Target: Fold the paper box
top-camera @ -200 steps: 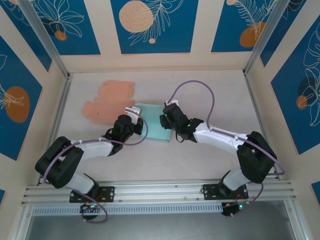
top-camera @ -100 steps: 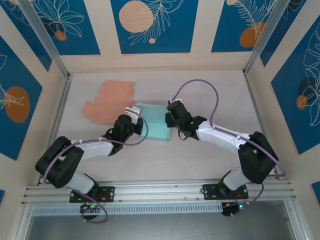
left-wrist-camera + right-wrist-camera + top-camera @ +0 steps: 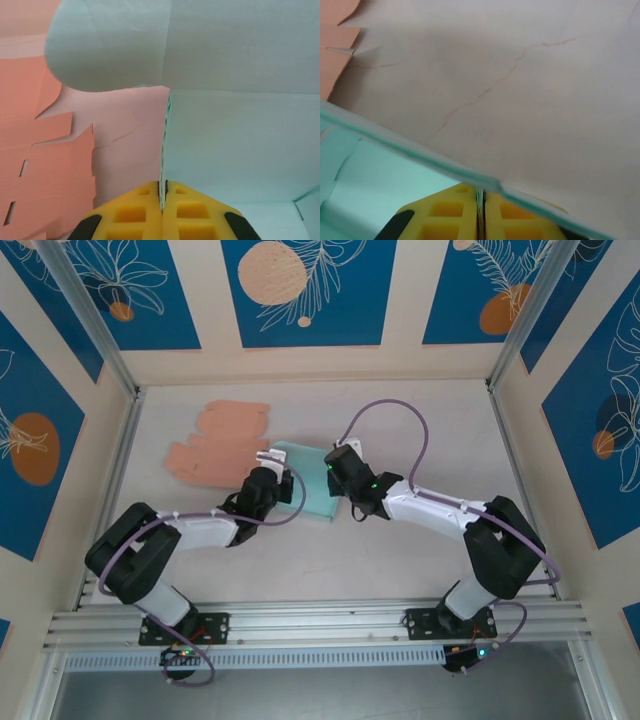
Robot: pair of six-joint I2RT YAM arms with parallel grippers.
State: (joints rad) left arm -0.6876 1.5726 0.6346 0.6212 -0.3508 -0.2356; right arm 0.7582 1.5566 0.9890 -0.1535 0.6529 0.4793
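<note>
Here, in the overhead view, the teal paper box [image 3: 308, 483] lies partly folded near the middle of the table [image 3: 430, 430], between the two arms. The left gripper [image 3: 273, 466] meets the box at its left edge and the right gripper [image 3: 333, 468] meets it at its right edge.

Left wrist view: the left gripper [image 3: 162, 186] is closed, its yellow fingers [image 3: 134, 214] pressed together on a thin upright edge of the teal sheet. A wide teal panel spreads to the right of that edge, and a rounded flap curves across the upper left.

Right wrist view: the right gripper [image 3: 480, 196] is likewise pinched tight on the rim of the box. The rim runs as a pale green band from the left margin down towards the lower right, with teal paper below it and bare table beyond it.

A flat salmon cardboard cutout [image 3: 220, 440] lies on the table just beside the box, beyond it and to the left. Its notched tabs are visible in the left wrist view. Whether cutout and box touch cannot be told.
</note>
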